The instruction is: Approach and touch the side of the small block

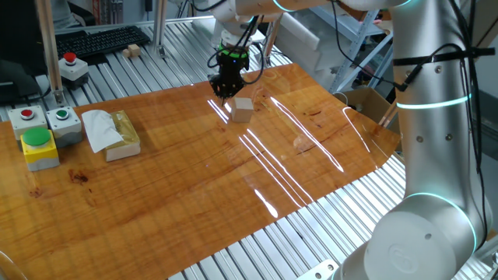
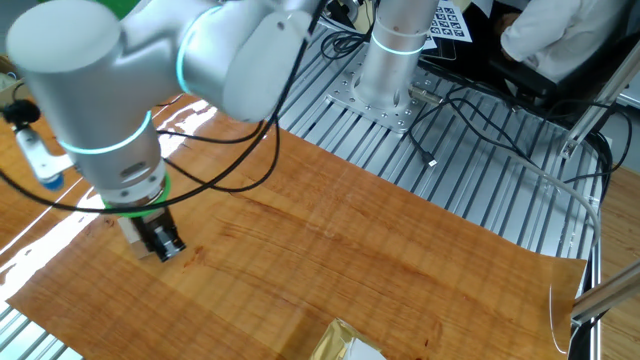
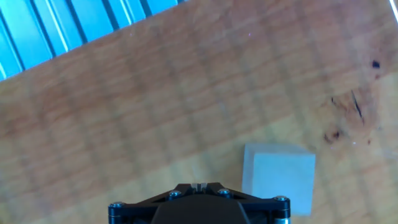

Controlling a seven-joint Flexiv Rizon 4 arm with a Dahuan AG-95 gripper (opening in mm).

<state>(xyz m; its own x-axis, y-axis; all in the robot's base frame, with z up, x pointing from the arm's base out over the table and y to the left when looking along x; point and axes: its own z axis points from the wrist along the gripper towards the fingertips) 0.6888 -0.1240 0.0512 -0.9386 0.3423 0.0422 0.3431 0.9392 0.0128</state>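
Your gripper point(image 1: 226, 95) hangs low over the wooden table point(image 1: 194, 179), and the small block point(image 1: 242, 110) sits just beside it on its right in the hand view (I cannot tell if the jaws are open), not touching.

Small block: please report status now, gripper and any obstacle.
Gripper low beside small block, fingers hidden, contact not confirmed. Block upright on wooden table, not held. Nothing between gripper and block.
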